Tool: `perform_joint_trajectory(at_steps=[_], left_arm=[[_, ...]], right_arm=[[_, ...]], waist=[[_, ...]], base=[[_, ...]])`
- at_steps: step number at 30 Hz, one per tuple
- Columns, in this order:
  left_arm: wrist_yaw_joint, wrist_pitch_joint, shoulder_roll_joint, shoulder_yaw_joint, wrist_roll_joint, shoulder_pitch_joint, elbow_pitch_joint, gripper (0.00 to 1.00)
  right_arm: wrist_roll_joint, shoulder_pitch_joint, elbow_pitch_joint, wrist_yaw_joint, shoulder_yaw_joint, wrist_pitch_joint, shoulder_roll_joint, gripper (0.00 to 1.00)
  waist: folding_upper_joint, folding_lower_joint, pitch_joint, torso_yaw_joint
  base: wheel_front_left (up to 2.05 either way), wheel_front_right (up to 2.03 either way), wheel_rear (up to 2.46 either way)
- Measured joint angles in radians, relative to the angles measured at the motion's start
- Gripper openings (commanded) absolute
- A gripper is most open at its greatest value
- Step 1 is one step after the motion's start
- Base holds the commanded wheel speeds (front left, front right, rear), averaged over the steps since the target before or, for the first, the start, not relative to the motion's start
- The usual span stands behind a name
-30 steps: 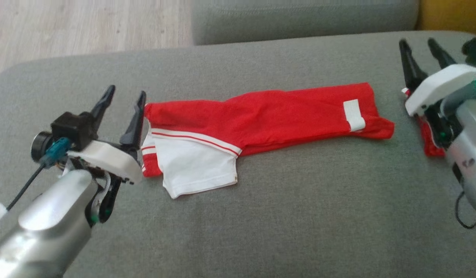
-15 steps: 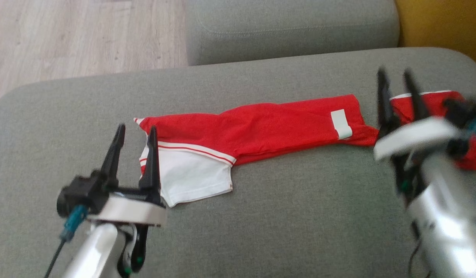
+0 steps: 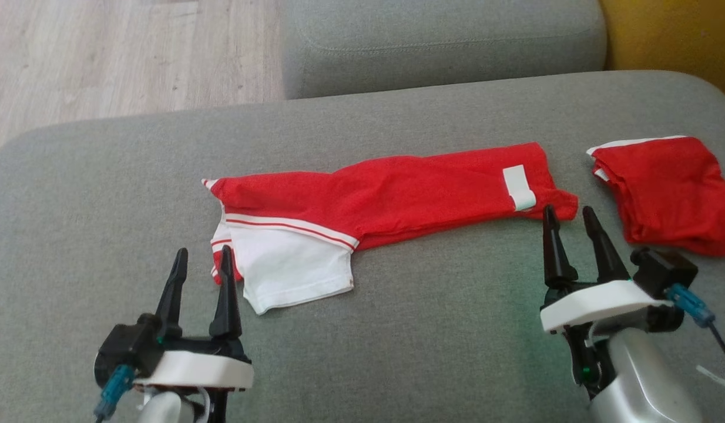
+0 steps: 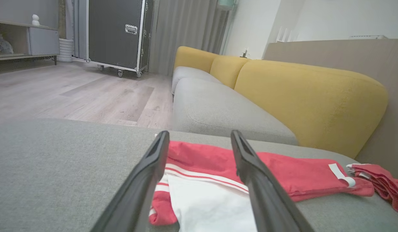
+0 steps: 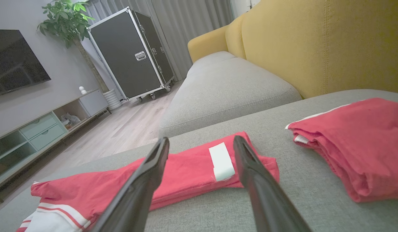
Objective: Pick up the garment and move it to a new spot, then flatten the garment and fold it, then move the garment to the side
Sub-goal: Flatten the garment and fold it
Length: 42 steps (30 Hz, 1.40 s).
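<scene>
A red garment (image 3: 398,194) lies folded into a long strip across the grey sofa seat (image 3: 445,329), with a white, red-striped part (image 3: 286,264) at its left end and a white label (image 3: 518,187) near its right end. My left gripper (image 3: 201,254) stands open just in front of the garment's left end, holding nothing; in the left wrist view the garment (image 4: 283,174) lies beyond its fingers (image 4: 147,174). My right gripper (image 3: 568,211) is open and empty, its tips close to the garment's right end (image 5: 192,174).
A second red garment (image 3: 668,191), folded into a stack, sits at the seat's right (image 5: 360,141). Behind lie another grey cushion (image 3: 445,41), the yellow backrest (image 5: 315,45) and wooden floor (image 3: 133,53). A black flight case (image 4: 116,32) stands across the room.
Both arms have drawn back toward me from the garment's ends; the right gripper came away from the folded stack. The camera tilted, shifting the whole picture. The garment lies as before.
</scene>
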Motion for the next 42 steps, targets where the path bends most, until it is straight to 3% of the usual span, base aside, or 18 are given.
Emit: perform_joint_trajectory(at_steps=[5,10,22,30,31,32,42], left_arm=[[-0.04,0.0,-0.024,0.027,0.052,-0.012,0.017,1.0],[-0.057,0.0,-0.034,0.026,0.068,-0.057,0.036,1.0],[-0.074,0.0,-0.038,-0.01,0.057,-0.13,0.053,1.0],[-0.075,0.0,-0.039,-0.016,0.056,-0.155,0.056,1.0],[-0.075,0.0,-0.039,-0.016,0.056,-0.155,0.057,1.0],[-0.075,0.0,-0.039,-0.016,0.056,-0.156,0.058,1.0],[-0.075,0.0,-0.04,-0.01,0.056,-0.159,0.066,1.0]], right_arm=[[-0.031,-0.01,-0.004,0.0,-0.026,0.0,0.006,1.0],[-0.087,-0.103,0.109,0.0,-0.095,0.001,0.009,1.0],[-0.278,-0.403,0.522,0.0,-0.488,0.121,-0.04,1.0],[-0.415,-0.479,0.651,0.0,-0.6,0.14,-0.042,1.0],[-0.415,-0.49,0.662,0.0,-0.604,0.14,-0.04,0.45],[-0.416,-0.501,0.673,0.0,-0.605,0.14,-0.038,0.0],[-0.422,-0.514,0.721,0.0,-0.599,0.063,-0.015,0.0]], waist=[[0.0,0.0,0.026,0.021],[0.0,0.0002,0.067,0.052],[0.0,0.0003,0.169,0.148],[0.0,0.0001,0.207,0.17],[0.0,0.0001,0.208,0.168],[0.0,0.0001,0.209,0.166],[0.0,0.0001,0.183,0.126]], base=[[0.0,0.0,0.0],[0.0,0.0,0.0],[0.0,0.0,0.0],[0.0,0.0,0.0],[0.0,0.0,0.0],[0.0,0.0,0.0],[0.0,0.0,0.0]])
